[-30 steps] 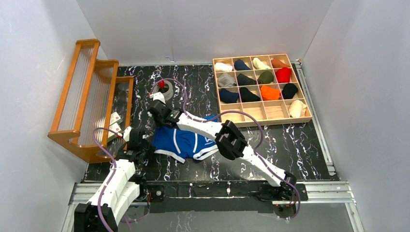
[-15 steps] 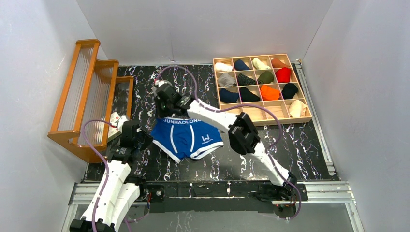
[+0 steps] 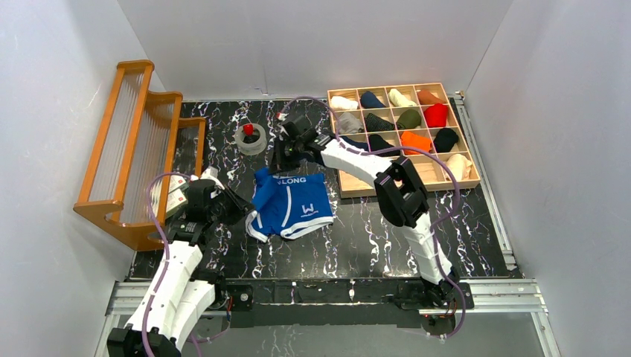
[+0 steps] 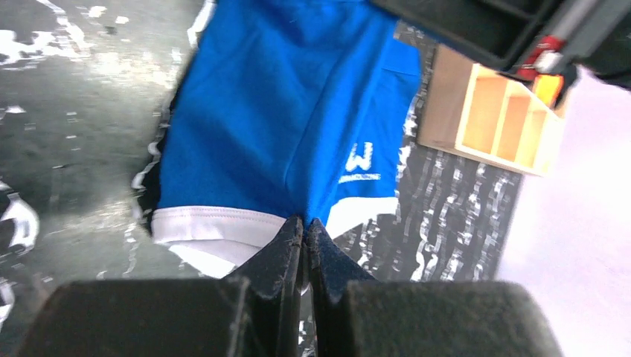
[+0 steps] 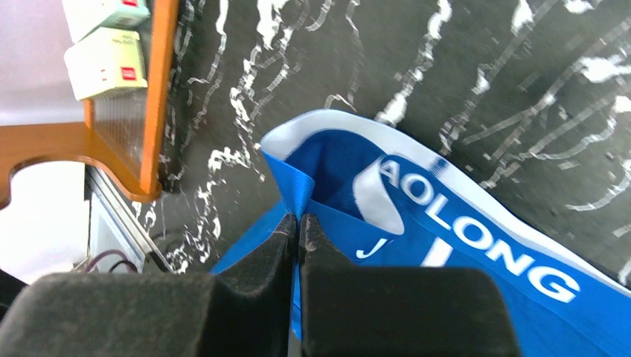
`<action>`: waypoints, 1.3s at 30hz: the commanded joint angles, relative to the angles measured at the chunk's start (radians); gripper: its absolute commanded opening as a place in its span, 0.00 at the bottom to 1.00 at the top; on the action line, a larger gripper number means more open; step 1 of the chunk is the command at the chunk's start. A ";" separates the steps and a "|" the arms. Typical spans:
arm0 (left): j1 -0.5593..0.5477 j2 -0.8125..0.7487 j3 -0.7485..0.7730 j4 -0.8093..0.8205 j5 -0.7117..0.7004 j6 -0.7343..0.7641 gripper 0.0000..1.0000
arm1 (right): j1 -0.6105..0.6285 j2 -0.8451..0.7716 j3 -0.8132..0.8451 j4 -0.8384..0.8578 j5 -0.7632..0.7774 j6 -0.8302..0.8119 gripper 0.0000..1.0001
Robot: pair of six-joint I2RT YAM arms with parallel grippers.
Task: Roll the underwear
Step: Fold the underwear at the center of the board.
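blue underwear [image 3: 292,208]: stretched between the two pincers over the black marble table [image 3: 372,238]. The waistband end is at the right pincer, the leg end at the left one. We can't tell how much of it is off the surface.
right pincer [image 5: 299,217]: jaws closed tight, with a fold of the lettered waistband [image 5: 476,245] nipped at the tips.
left pincer [image 4: 303,223]: jaws pressed together on the white leg hem [image 4: 216,223], right at the tips.
why held so: we read the two opposite pinches as lifting the cloth's left edge by both ends to fold it over the rest.
step: we judge this as folding the left side in, with no roll started yet.
divider tray [image 3: 424,172]: beyond the right pincer, on its right side. Most cells hold rolled pieces and a few near cells are bare, so we guess the finished roll goes there.
wooden rack [image 3: 134,149]: near the left pincer, on its left side, and we'd mind it if that arm draws back.
risk: both pinches are thin, so we think a hem could slip out under more pull.
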 commanded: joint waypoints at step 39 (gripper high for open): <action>-0.619 0.625 0.033 0.683 -0.091 -0.248 0.01 | -0.269 -0.323 -0.502 0.011 0.034 -0.194 0.16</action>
